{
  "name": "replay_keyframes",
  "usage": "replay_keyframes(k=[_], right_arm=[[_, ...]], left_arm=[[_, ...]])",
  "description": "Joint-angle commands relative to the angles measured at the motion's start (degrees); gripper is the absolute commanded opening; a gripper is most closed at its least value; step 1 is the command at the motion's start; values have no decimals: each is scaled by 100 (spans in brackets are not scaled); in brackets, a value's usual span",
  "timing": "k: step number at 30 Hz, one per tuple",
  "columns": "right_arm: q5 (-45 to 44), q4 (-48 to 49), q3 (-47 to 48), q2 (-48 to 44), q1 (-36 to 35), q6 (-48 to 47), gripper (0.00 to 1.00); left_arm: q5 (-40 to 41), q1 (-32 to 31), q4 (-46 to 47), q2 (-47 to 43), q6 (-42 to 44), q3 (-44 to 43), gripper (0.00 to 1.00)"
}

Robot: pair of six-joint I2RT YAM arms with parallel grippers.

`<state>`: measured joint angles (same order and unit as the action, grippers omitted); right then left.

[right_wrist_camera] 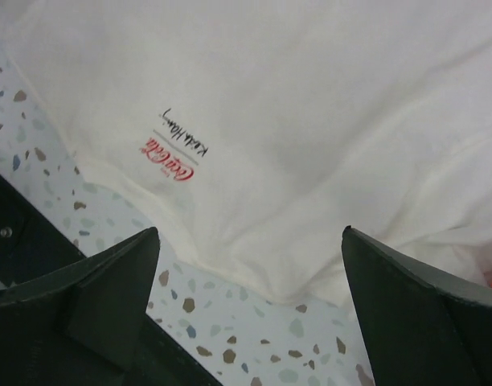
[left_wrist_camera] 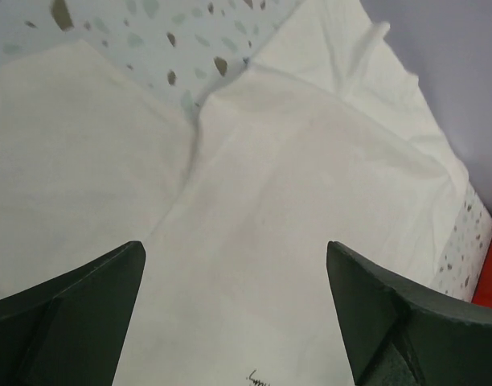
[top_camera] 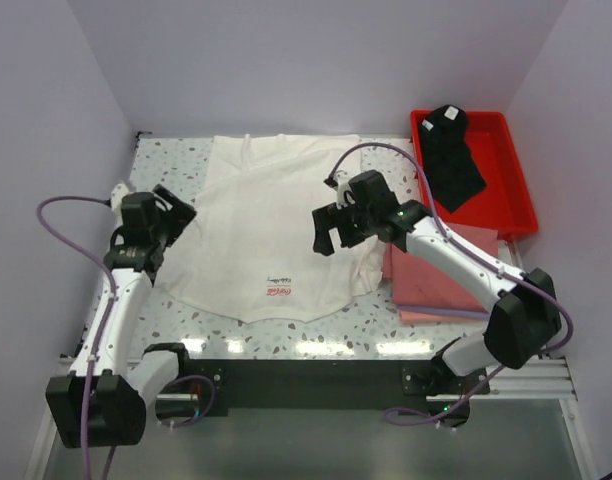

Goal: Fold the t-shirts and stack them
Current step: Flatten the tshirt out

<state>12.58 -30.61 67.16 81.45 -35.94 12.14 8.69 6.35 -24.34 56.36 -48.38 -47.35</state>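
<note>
A white t-shirt (top_camera: pixel 271 215) lies spread out flat on the speckled table, with a small red Coca-Cola print (top_camera: pixel 276 291) near its front hem. My left gripper (top_camera: pixel 178 212) hovers over the shirt's left edge, open and empty; its wrist view looks down on the white cloth (left_wrist_camera: pixel 270 161) between wide-apart fingers (left_wrist_camera: pixel 85 297). Above the shirt's right side my right gripper (top_camera: pixel 334 235) also stands open and empty. In its wrist view the hem (right_wrist_camera: pixel 254 241) and the print (right_wrist_camera: pixel 174 157) show. Folded pink t-shirts (top_camera: pixel 436 285) lie at the right. A black t-shirt (top_camera: pixel 454 160) lies in the red tray.
The red plastic tray (top_camera: pixel 521 190) stands at the back right, touching the pink stack's far end. Lilac walls close in the table (top_camera: pixel 166 160) on three sides. A black rail (top_camera: pixel 316 375) with both arm bases runs along the front edge.
</note>
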Motion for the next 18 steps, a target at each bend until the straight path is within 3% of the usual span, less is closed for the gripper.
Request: replay_keyframes(k=[1,5,10,18], right_arm=[[-555,468,622,695,149,131,99],[-459,495,1394,1811,491,227,99],[-300,425,2090,3041,676,148,99],[-502,300,2119,3484,685,122,99]], left_arm=[[-429,-765,630,199,57,427,100],[-675,-1188,755,551,-128,1156,100],[-254,-1285,860,946,-312,1492,100],[309,-979,957,2158,-242,1229,100]])
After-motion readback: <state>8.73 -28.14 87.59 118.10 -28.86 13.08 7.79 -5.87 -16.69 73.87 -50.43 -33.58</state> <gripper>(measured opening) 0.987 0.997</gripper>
